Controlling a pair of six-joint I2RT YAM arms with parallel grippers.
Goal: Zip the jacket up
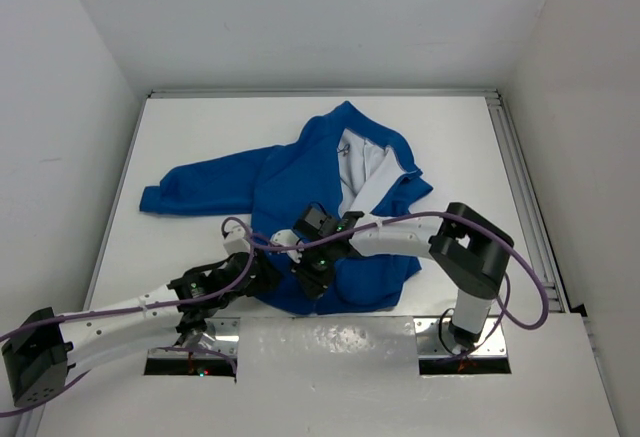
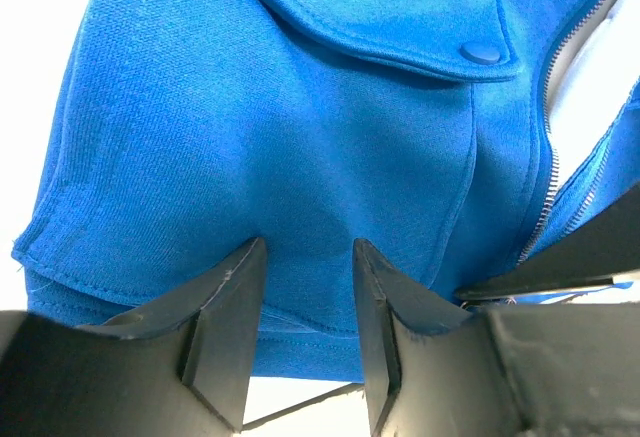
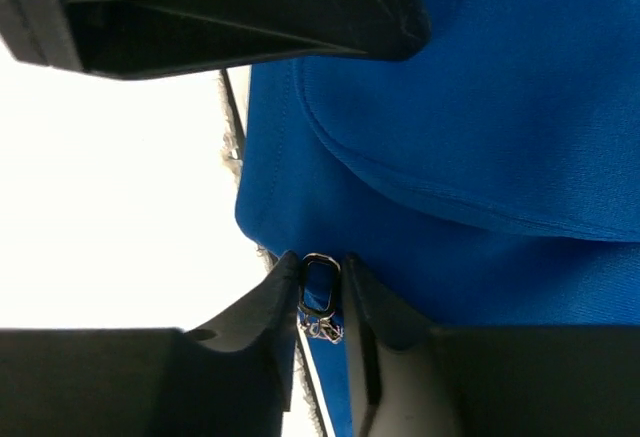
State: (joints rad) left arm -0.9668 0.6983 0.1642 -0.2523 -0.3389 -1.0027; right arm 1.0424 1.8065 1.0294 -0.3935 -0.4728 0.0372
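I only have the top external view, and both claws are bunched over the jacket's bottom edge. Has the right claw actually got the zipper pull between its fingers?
Observer: Yes. In the right wrist view the metal zipper pull sits between the right claw fingertips, which are closing on it from both sides.
Operator: And the left claw?
Observer: The left claw is open. Its fingers straddle the jacket at the hem, with nothing pinched between them.
Operator: What about the zipper above that?
Observer: The two tooth rows run apart, with light lining between them.
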